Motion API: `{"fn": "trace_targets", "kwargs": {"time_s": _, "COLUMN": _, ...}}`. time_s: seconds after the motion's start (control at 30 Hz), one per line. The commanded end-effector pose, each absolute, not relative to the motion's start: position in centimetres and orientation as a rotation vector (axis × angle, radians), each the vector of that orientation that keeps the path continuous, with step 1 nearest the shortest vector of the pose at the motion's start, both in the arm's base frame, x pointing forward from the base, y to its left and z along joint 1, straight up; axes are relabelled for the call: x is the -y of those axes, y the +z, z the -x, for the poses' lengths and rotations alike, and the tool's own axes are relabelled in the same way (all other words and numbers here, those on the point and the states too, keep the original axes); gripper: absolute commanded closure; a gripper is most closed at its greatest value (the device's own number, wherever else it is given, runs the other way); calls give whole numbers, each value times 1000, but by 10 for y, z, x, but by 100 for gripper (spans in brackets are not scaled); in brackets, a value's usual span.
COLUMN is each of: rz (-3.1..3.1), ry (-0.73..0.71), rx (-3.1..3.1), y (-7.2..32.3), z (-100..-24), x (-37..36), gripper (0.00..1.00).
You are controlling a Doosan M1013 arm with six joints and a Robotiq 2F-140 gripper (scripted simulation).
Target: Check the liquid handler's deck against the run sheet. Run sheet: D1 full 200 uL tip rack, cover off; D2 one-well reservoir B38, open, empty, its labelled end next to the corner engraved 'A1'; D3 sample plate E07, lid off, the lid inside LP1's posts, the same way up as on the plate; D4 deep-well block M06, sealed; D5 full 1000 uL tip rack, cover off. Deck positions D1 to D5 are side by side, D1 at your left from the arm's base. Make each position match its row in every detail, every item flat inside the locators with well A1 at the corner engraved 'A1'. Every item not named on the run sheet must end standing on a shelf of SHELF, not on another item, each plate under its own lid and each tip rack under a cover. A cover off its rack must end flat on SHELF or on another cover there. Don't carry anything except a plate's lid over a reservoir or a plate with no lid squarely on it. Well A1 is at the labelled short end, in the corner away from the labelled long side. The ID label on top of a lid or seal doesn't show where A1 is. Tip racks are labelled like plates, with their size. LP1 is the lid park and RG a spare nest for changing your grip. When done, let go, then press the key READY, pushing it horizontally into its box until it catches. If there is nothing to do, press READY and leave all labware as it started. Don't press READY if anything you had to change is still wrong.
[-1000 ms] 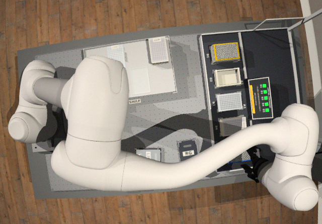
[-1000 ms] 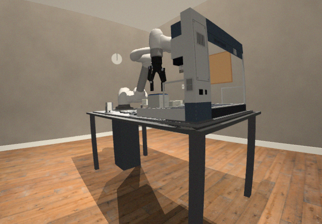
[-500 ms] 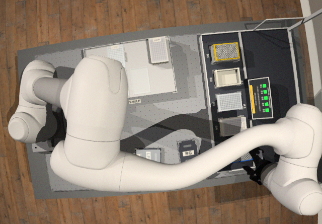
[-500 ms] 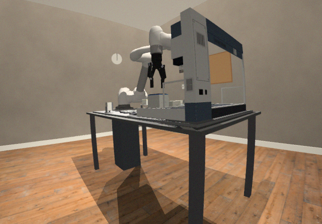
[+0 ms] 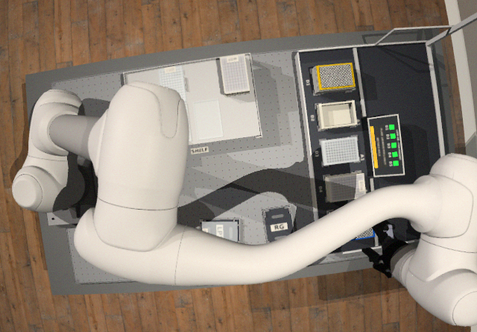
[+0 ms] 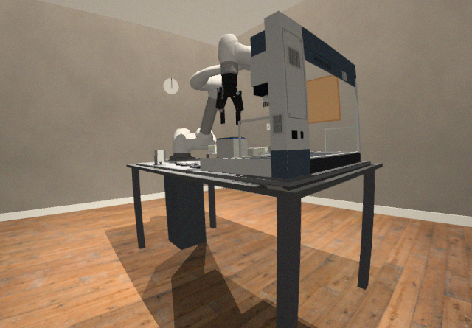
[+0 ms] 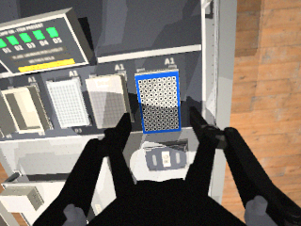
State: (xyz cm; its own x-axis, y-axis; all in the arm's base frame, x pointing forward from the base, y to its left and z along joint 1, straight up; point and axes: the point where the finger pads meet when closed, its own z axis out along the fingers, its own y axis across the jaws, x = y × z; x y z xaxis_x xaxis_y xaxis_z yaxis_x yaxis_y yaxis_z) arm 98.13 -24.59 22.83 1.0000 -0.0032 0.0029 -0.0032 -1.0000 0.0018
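Note:
My gripper [image 7: 159, 118] is open and empty. It hangs well above the blue-framed 1000 uL tip rack [image 7: 157, 101] at D5, cover off; the side view shows the fingers [image 6: 229, 118] high over the rack [image 6: 231, 146]. From above the arm hides most of this rack [image 5: 366, 233], with the gripper [image 5: 379, 245] beside it. D1 holds a yellow-framed tip rack [image 5: 335, 76], D2 an open reservoir [image 5: 336, 114], D3 an unlidded plate [image 5: 339, 150], and D4 a sealed deep-well block [image 5: 343, 186].
SHELF [image 5: 192, 97] holds a plate [image 5: 234, 74], another item [image 5: 172, 75] partly hidden by the arm, and a flat cover [image 5: 208, 119]. LP1 [image 5: 221, 230] holds a lid. RG [image 5: 278, 226] is nearby. The handler's status panel [image 5: 385, 145] and tall frame [image 6: 285, 99] stand behind the deck.

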Motion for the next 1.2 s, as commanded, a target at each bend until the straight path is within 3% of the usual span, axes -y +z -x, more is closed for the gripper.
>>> {"fn": "trace_targets", "kwargs": {"time_s": 0.0, "rz": -3140, "ry": 8, "rx": 5, "y": 234, "z": -981, "x": 246, "gripper": 34}}
{"fn": "trace_targets", "kwargs": {"time_s": 1.17, "rz": -3140, "ry": 8, "rx": 5, "y": 285, "z": -981, "x": 246, "gripper": 34}}
